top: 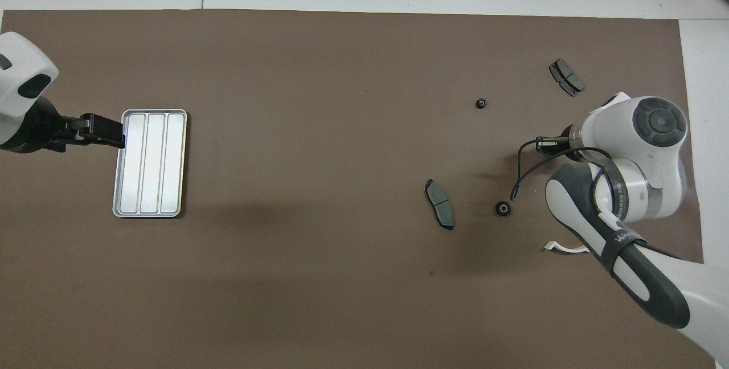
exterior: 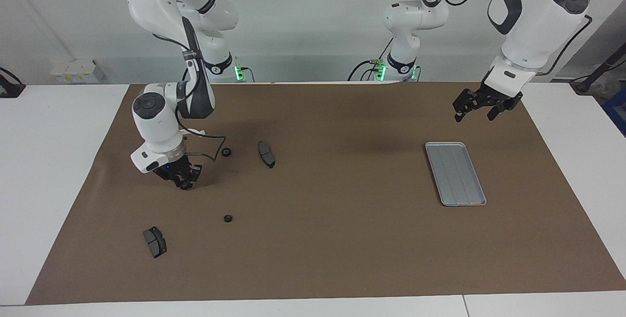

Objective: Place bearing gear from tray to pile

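The silver-grey tray [exterior: 455, 173] [top: 149, 163] lies empty toward the left arm's end. The pile is scattered at the right arm's end: two dark brake pads [exterior: 266, 154] [exterior: 155, 241] and a white bracket [top: 561, 247], partly covered by the right arm. Two small black bearing gears [exterior: 226, 152] [exterior: 228, 218] lie on the mat among them. My right gripper [exterior: 184, 183] hangs low over the mat there, shut on another small round bearing gear. My left gripper [exterior: 475, 113] waits open and empty, above the mat beside the tray.
A brown mat [exterior: 342, 238] covers the table between white borders. The right arm's cable [top: 521, 172] loops above the mat by one gear [top: 503, 208]. The other gear [top: 481, 103] and a brake pad [top: 566, 77] lie farther from the robots.
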Available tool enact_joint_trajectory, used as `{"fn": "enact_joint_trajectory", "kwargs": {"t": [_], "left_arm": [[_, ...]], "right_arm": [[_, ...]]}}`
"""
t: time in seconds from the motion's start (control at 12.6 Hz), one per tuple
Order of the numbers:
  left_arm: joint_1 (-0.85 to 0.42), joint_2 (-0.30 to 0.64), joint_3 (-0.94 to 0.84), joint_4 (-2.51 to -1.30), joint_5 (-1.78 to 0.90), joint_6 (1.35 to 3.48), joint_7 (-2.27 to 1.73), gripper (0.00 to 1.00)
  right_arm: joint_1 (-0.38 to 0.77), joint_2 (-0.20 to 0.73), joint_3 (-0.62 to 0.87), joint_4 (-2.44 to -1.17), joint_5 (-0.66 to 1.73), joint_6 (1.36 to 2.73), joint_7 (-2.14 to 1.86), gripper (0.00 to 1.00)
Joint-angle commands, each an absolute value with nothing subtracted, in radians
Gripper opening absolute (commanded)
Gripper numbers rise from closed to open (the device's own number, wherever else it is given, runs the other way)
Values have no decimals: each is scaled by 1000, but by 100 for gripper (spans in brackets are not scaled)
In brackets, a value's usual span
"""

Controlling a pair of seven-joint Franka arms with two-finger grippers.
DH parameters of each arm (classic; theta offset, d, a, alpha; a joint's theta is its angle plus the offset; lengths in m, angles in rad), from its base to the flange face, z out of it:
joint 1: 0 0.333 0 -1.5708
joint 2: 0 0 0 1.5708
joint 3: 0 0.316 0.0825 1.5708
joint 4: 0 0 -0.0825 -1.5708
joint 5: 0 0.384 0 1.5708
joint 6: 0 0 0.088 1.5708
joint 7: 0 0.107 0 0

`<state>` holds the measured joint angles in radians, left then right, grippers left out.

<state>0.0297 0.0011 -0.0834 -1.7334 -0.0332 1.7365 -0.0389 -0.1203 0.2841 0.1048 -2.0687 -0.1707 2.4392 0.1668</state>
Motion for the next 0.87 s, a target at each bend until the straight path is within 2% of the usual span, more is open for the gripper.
{"fn": "enact_joint_trajectory", "kwargs": {"t": [0.0, 0.08, 0.16, 0.24, 0.4, 0.56, 0.79], "left_arm": [[18, -20, -75, -1759, -44, 1752, -49, 100], [18, -20, -75, -1759, -44, 1752, -49, 100], [18, -20, -75, -1759, -44, 1752, -49, 100], [18, -20, -75, -1759, -44, 1752, -49, 100], [18, -20, -75, -1759, -44, 1752, -49, 100], [17, -20, -75, -1759, -44, 1752, -51, 100], [17, -20, -75, -1758, -44, 1752, -46, 100]], "right_arm": [[-158, 259, 120, -2097, -149, 2462, 135, 28], [-158, 261, 120, -2097, -149, 2464, 135, 37], [-160, 261, 120, -2097, -149, 2468, 133, 54], [-161, 261, 120, -2095, -149, 2477, 135, 78], [-147, 261, 120, -2068, -147, 2467, 149, 100], [-138, 226, 129, -2027, -147, 2394, 152, 100], [-89, 173, 155, -1892, -144, 2138, 228, 100]]}}
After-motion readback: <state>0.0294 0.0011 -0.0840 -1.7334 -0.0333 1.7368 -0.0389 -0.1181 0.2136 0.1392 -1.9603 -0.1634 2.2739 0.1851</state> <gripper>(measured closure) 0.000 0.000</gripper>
